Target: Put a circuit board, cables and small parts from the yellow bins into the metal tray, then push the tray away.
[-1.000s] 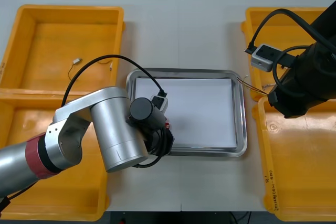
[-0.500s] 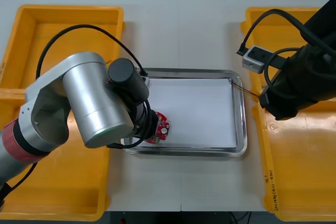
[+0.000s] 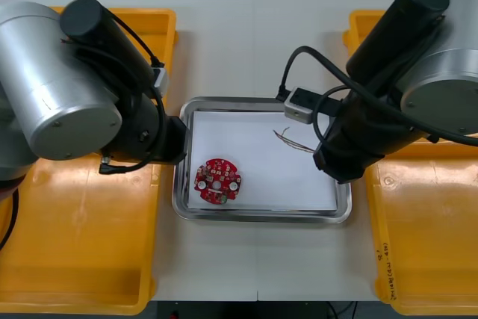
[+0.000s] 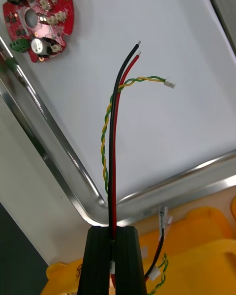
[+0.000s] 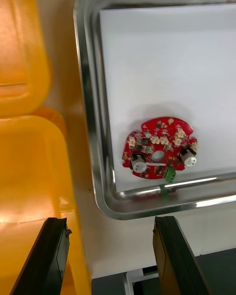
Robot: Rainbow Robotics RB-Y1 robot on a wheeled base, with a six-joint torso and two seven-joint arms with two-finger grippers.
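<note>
A round red circuit board [image 3: 217,181] lies in the near left corner of the metal tray [image 3: 261,217], which is white inside. My right arm [image 3: 373,110] reaches over the tray's right side. In the right wrist view my right gripper [image 4: 112,236] is shut on a bundle of cables [image 4: 115,128]: black, red and a twisted yellow-green pair. Their free ends [image 3: 287,140] hang over the white sheet, apart from the board [image 4: 38,19]. My left gripper [image 5: 110,246] is open and holds nothing, over the table between the tray's left rim [image 5: 91,128] and the bin; the board [image 5: 160,147] lies beyond it.
Yellow bins flank the tray: two on the left [image 3: 75,244] under my left arm, two on the right [image 3: 426,237]. More cable with white connectors [image 4: 160,246] shows beside my right fingers above an orange bin [image 4: 201,246]. Bare table lies beyond the tray's far rim.
My left gripper rose from the circuit board in the tray and drew back to the left. My right arm carried the cables from the right bin to over the tray.
</note>
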